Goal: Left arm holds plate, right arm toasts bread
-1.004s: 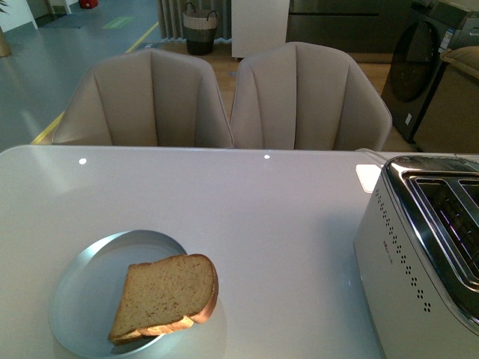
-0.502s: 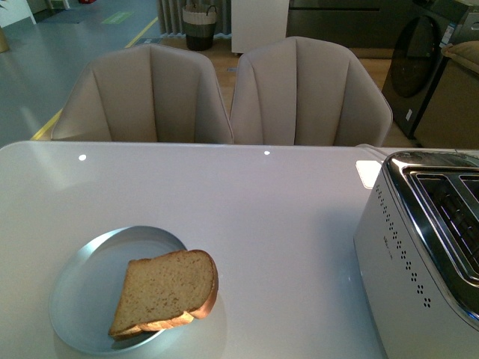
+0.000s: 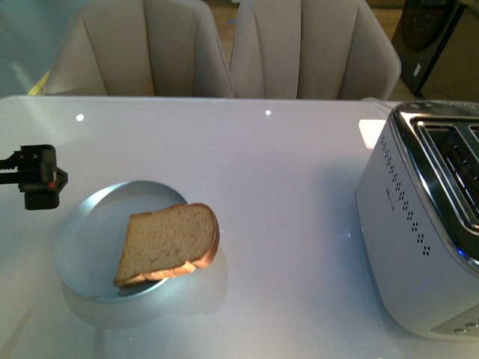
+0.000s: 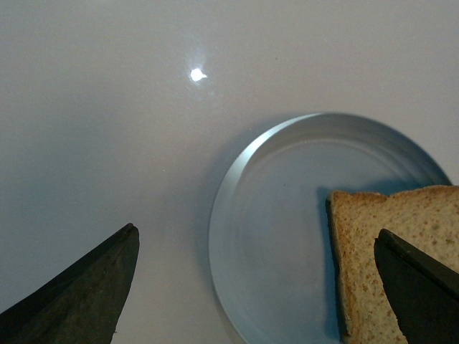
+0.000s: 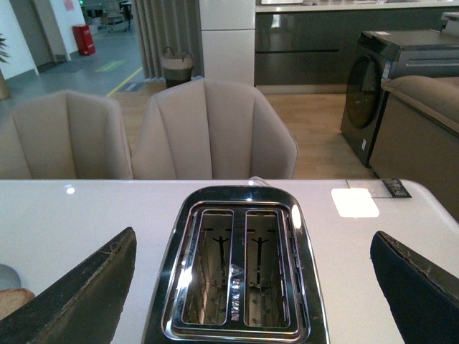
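Blue-grey metal plate, round and low-rimmed, lies on the left part of the white table, on the side the left arm can reach to steady it. Bread, brown and speckled, lies flat on the plate's right half with its rounded crust end overhanging the rim toward the toaster. That overhang probably leaves a free edge for a pinch. A paler strip under its near edge may be a second slice, but this cannot be told. The toaster, white with a chrome top, stands on the right part of the table. Both its slots face up and look empty in the right wrist view, which suits a drop from above. Left gripper: jaws spread wide, holding nothing and touching nothing. It hangs above the plate's rim on the side away from the toaster, and the rim shows between its jaws. Right gripper: jaws also wide apart and empty, held level, high and back from the toaster and well away from the bread. Neither holding the plate nor lifting the bread appears begun.
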